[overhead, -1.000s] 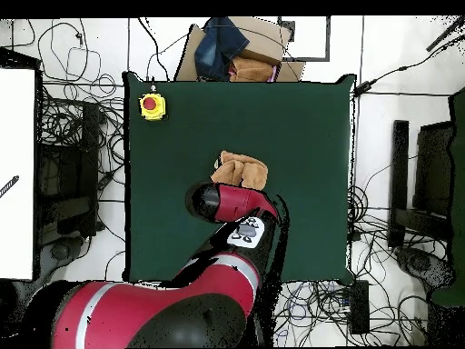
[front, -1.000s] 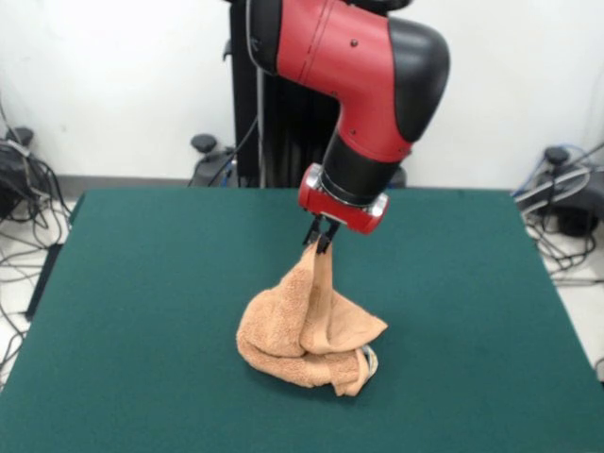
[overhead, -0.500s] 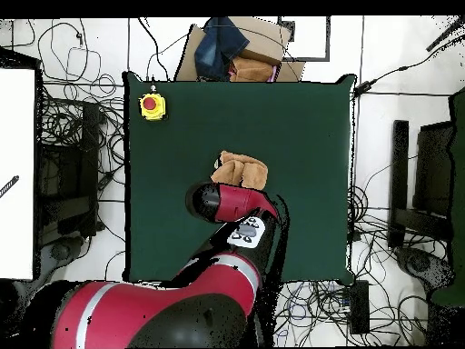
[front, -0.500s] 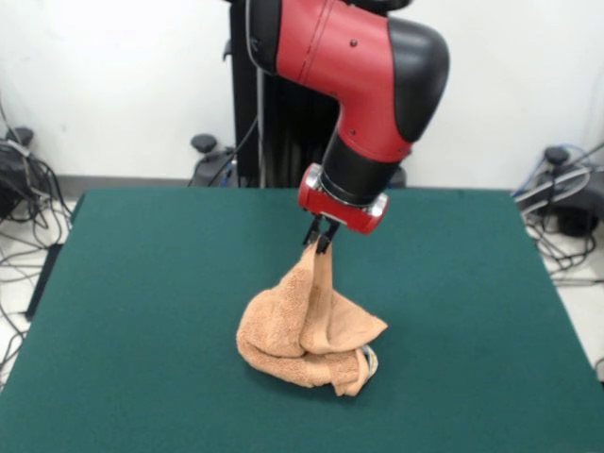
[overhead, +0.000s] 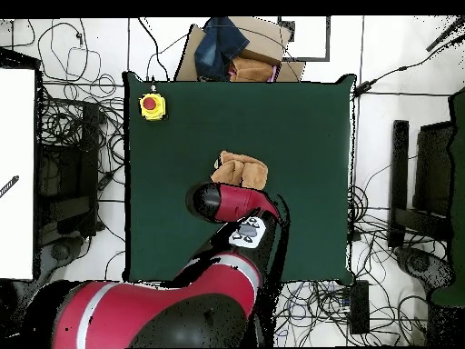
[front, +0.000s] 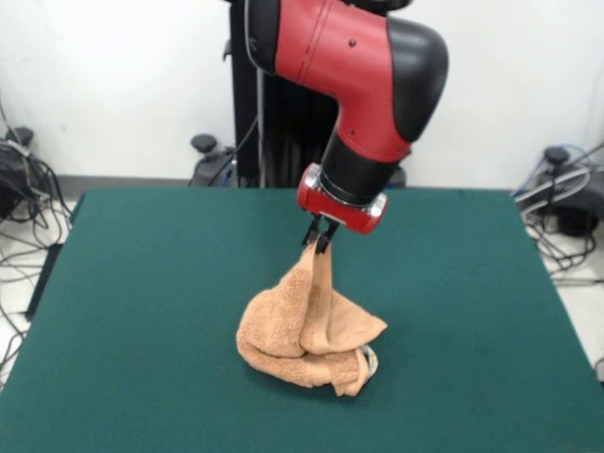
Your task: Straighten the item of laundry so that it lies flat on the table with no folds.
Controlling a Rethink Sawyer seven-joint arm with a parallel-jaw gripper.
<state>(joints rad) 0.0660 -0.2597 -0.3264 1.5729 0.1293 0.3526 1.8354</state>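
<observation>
The gripper [front: 321,237] hangs below the red and black arm [front: 363,90] in the upper middle of the front view. Its jaws are closed tight on one raised corner of the peach-orange terry towel [front: 307,332], with only a narrow pinch of cloth between them.

From the pinched corner the towel drops in a narrow, near-vertical strip and widens into a crumpled heap on the counter [front: 142,283]. The heap sits just below the centre of the front view, slightly lower than the gripper. It is folded over itself in several layers: a rounded roll at lower left, a flatter flap pointing to the right, and a tucked end at lower right where a small pale patch shows, too small to identify. Only the lower part of the towel touches the counter; the pinched corner is clear of it.

In the overhead view the towel [overhead: 242,170] appears near the middle of the dark green counter [overhead: 309,136], directly above the black end of the arm [overhead: 218,202], which covers the gripper and the lifted corner. A yellow box with a red button [overhead: 152,105] sits at the upper left corner of the counter, well apart from the towel. A cardboard box with dark cloth on it [overhead: 238,50] stands beyond the counter's top edge.
</observation>
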